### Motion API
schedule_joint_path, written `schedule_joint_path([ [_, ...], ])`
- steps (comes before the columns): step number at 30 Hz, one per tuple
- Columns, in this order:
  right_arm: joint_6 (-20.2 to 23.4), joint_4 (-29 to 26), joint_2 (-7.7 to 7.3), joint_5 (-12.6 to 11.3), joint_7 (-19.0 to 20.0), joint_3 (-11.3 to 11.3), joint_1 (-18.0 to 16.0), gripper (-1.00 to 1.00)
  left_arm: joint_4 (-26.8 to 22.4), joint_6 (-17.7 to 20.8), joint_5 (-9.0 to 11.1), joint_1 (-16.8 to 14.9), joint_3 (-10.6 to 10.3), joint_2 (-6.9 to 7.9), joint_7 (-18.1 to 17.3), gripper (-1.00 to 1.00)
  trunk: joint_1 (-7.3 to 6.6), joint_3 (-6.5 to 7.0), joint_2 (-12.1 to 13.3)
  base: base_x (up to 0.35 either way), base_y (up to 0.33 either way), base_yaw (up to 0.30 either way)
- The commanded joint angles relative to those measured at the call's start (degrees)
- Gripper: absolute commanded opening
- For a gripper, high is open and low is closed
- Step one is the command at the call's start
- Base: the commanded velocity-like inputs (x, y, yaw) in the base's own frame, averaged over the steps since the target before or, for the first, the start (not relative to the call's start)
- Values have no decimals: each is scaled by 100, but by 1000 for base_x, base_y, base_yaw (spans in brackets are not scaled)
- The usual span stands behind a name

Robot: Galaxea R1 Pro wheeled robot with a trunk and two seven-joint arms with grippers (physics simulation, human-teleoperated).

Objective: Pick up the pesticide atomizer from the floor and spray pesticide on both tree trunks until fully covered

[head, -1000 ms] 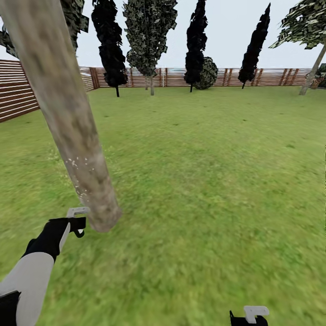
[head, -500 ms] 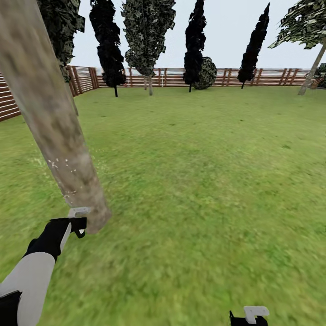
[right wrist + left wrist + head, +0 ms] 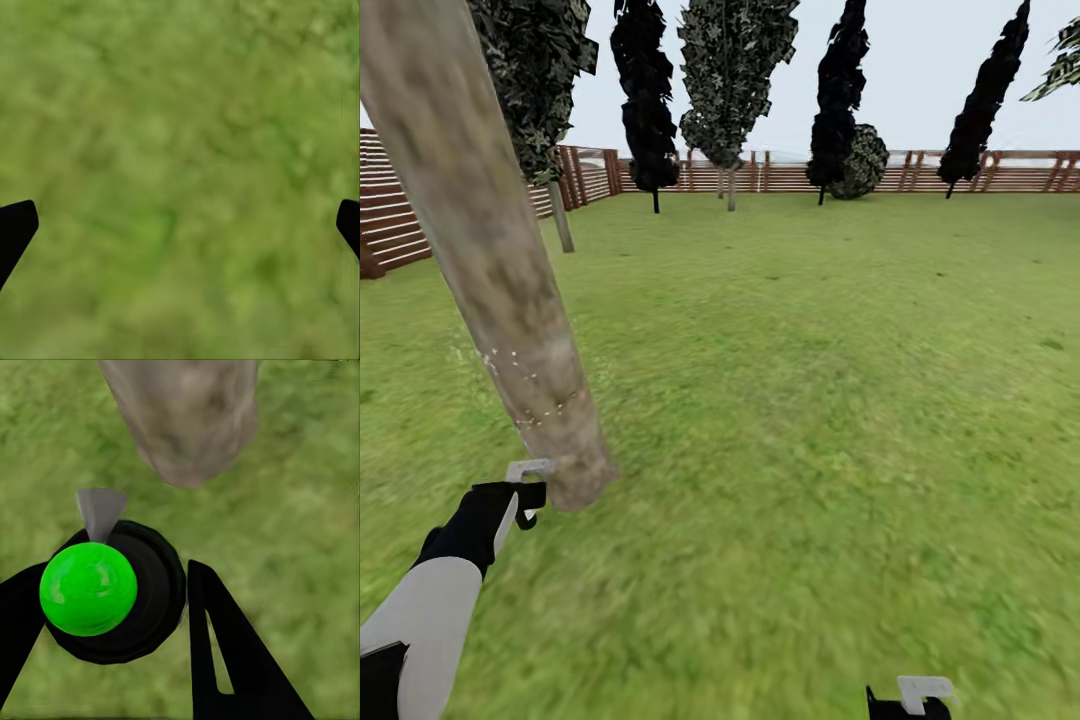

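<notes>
The pesticide atomizer (image 3: 90, 589) is sitting between the black fingers of the left gripper (image 3: 112, 615), which is squeezing it, with its grey nozzle pointing at the foot of the big tree trunk (image 3: 510, 300) just beside it. Little white specks of pesticide (image 3: 520, 390) are dotting the low bark. The right gripper (image 3: 180, 225) is hanging wide apart over the grass (image 3: 180, 150), grasping nothing.

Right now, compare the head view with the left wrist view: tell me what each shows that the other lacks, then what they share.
Head view alone: the wooden fence, dark conifers, whitish pesticide specks on the bark, and the right gripper at the bottom edge.

Left wrist view alone: the pesticide atomizer from above, its bright green top between black fingers.

Both: the tree trunk base, the grass, and the left gripper.
</notes>
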Motion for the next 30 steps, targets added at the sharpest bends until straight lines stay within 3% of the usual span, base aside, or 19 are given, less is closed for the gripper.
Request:
schedule_joint_path([
  [1,-22,12,-2,60,-30,-32,-2,100,-6,25,-48,-5,22,-5,-25,-100,1,-5,-2,181,-240,252],
  [15,-22,12,-2,60,-30,-32,-3,100,-14,34,-59,-5,22,3,-21,-100,1,-5,-2,38,-264,20],
  [21,-22,12,-2,60,-30,-29,-2,100,-14,34,-65,-5,22,3,-18,-100,1,-5,-2,24,-272,252],
  [30,-22,12,-2,60,-30,-31,-3,100,-8,23,-51,-5,20,-9,-14,-100,1,-5,-2,217,-208,268],
])
